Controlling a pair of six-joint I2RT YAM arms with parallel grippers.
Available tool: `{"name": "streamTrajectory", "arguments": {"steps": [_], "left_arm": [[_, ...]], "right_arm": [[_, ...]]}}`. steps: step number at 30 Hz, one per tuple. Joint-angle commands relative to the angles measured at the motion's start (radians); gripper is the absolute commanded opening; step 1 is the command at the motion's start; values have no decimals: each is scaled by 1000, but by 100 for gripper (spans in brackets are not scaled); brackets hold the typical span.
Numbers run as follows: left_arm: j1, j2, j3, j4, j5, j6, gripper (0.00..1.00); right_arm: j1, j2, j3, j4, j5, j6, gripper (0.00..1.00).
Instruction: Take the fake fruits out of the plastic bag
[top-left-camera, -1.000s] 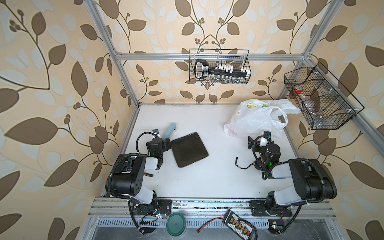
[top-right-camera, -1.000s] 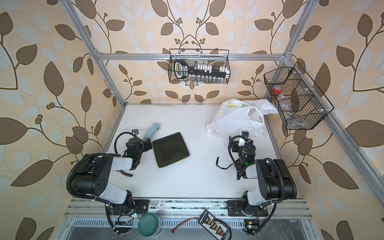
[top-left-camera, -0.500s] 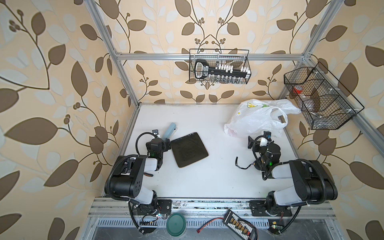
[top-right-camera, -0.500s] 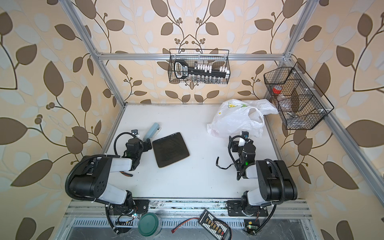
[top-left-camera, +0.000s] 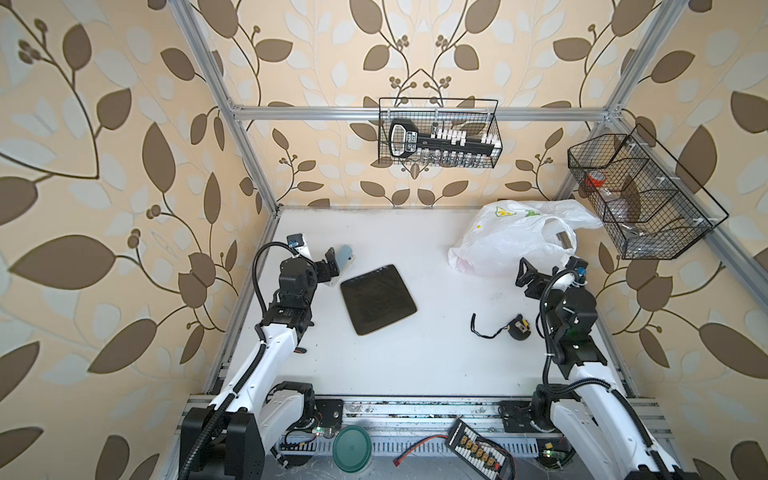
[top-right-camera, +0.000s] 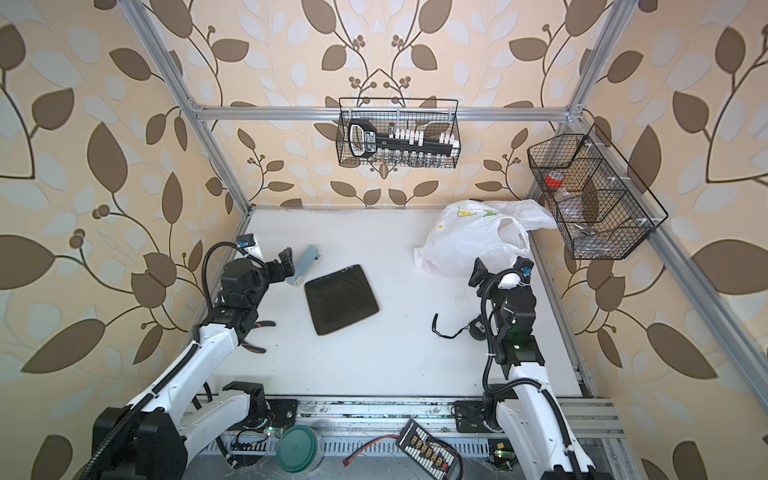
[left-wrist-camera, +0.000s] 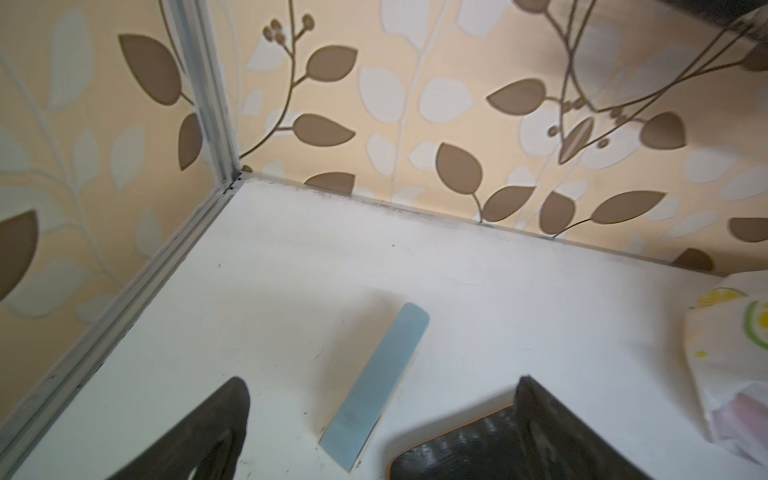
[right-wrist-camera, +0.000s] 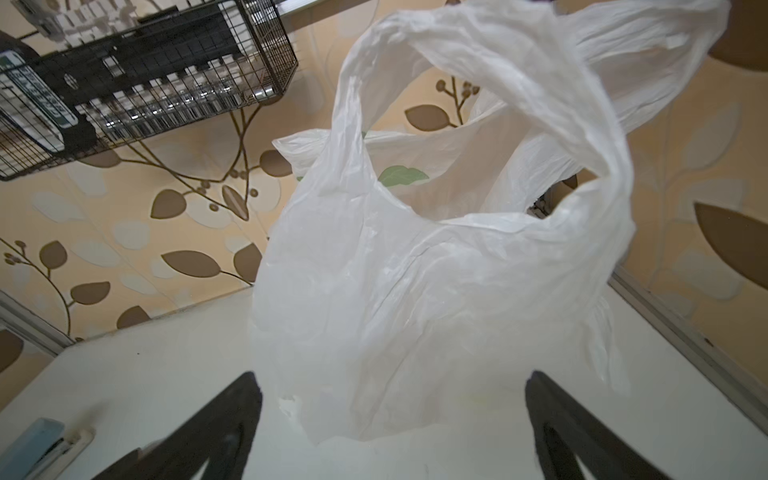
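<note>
In both top views a dark square tray (top-left-camera: 377, 304) lies on the white table (top-left-camera: 415, 374). The plastic bag (top-left-camera: 511, 241) sits to the right of the tray and farther back. It is slumped, with loose handles and a lemon print on its far side. The fake fruits cannot be made out from here.

The left gripper (top-left-camera: 331, 269) is just off the tray's far left corner, at a pale blue stapler (top-left-camera: 345, 254). Its fingers are spread wide and hold nothing. The right gripper (top-left-camera: 548, 262) is well to the right of the tray, at the bag's near edge, also spread wide and empty. A small black and yellow tape measure (top-left-camera: 519, 328) with a cord lies to the right of the tray, nearer the front.

In the left wrist view two dark fingers (left-wrist-camera: 216, 432) stand wide apart. The stapler (left-wrist-camera: 380, 386) lies flat between them, touched by neither, just beside a corner of the tray (left-wrist-camera: 457, 453). Beyond the tray, the bag (left-wrist-camera: 731, 353) shows its yellow and green print. A pink shape (left-wrist-camera: 744, 411) glows dimly through the bag's thin wall; what it is cannot be told.

In the right wrist view the fingers (right-wrist-camera: 208, 436) are wide apart and the bag (right-wrist-camera: 415, 311) stands right ahead of them. Its lower edge reaches in between them; whether it touches them cannot be told. Its handles loop upward, its mouth gapes, and a green leaf print (right-wrist-camera: 402, 176) shows through.
</note>
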Motion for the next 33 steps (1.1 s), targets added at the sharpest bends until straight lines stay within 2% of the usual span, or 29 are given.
{"name": "streamTrajectory", "arguments": {"steps": [1, 5, 10, 15, 19, 23, 26, 28, 33], "left_arm": [[4, -8, 113, -165, 206, -68, 98], [-12, 9, 190, -229, 299, -146, 94], [-95, 30, 251, -270, 326, -200, 93], [-193, 51, 272, -269, 300, -200, 92], [-210, 64, 276, -269, 306, -212, 92], [-215, 54, 278, -282, 310, -215, 92], [-215, 38, 272, -300, 306, -218, 91], [-214, 23, 262, -305, 303, -223, 91], [-214, -8, 234, -306, 297, -252, 90]], "right_arm": [[-3, -12, 101, -302, -9, 114, 100], [-2, 28, 284, -476, 72, 62, 100], [-2, 81, 413, -613, 228, 40, 100], [-2, 183, 423, -533, 221, 25, 100], [-3, 340, 462, -454, 161, 54, 100], [-3, 500, 499, -369, 120, 25, 99], [-3, 584, 508, -297, 111, -10, 87], [-1, 622, 511, -257, 93, -31, 74], [15, 669, 539, -236, -13, -61, 30]]}}
